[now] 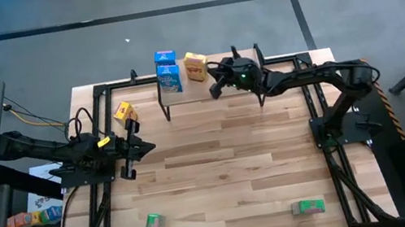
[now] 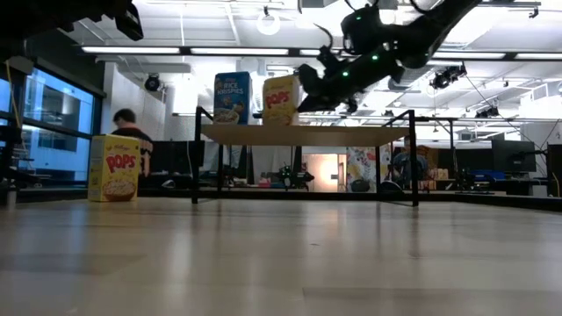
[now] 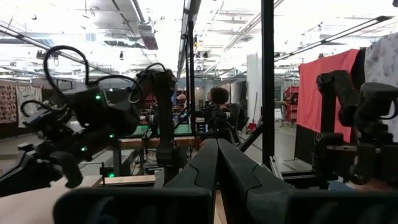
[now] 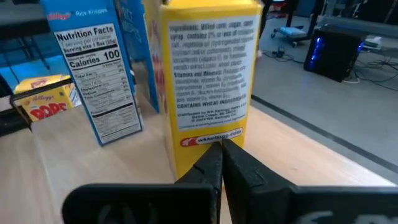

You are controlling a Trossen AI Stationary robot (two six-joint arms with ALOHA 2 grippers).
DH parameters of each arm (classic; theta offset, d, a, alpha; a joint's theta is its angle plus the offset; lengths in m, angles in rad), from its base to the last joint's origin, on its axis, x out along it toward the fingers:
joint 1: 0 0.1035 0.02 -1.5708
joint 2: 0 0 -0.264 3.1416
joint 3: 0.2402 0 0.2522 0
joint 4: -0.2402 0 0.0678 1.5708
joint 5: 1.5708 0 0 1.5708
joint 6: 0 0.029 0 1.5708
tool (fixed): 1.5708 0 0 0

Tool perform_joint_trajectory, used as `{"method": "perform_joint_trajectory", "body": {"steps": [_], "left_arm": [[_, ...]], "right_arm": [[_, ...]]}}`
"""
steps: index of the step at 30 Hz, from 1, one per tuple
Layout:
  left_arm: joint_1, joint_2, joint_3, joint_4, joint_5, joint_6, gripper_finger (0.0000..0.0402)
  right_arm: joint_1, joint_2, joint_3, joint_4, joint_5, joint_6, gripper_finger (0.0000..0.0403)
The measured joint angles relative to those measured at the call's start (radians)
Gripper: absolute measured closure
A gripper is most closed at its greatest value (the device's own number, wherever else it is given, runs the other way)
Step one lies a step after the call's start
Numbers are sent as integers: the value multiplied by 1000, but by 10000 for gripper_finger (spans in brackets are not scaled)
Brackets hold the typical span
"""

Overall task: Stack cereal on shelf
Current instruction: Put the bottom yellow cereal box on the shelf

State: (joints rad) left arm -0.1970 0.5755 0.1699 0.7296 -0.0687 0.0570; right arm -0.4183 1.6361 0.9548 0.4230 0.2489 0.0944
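Yellow cardboard catches the eye first at the left: one yellow cereal box [image 1: 125, 111] stands upright on the wooden tabletop [image 1: 221, 176], just left of the shelf and near the left arm. The left gripper [image 1: 142, 148] hovers high over the table beside that box but apart from it; its fingers [image 3: 214, 165] are pressed together with nothing between them.

Nearer the front edge, a green box [image 1: 154, 226] lies on the table at the left.

Moving toward the middle, the shelf [image 1: 215, 89] stands at the back of the table on its thin black legs. Two blue boxes [image 1: 168, 78] stand upright at the left end of its board, one behind the other, so from table height they show as a single blue box [image 2: 232, 97]. Just to their right stands a second yellow box [image 1: 195, 67], also upright, close to the blue ones; I cannot tell whether they touch.

Right of that, the right gripper [image 1: 215, 79] is above the shelf board, just beside the yellow box. Its fingers [image 4: 217, 163] are shut against each other, tips right up at the lower face of the box, holding nothing.

At the front right, the other green box [image 1: 309, 208] lies on its side.
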Motion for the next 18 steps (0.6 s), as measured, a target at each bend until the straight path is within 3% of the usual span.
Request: {"method": "perform_joint_trajectory", "body": {"steps": [8, 18], "left_arm": [[0, 0, 0, -10, 0, 0, 398], [0, 0, 0, -9, 0, 0, 398]], "right_arm": [[0, 68, 145, -146, 4, -37, 403], [-3, 67, 185, -150, 14, -71, 403]]}}
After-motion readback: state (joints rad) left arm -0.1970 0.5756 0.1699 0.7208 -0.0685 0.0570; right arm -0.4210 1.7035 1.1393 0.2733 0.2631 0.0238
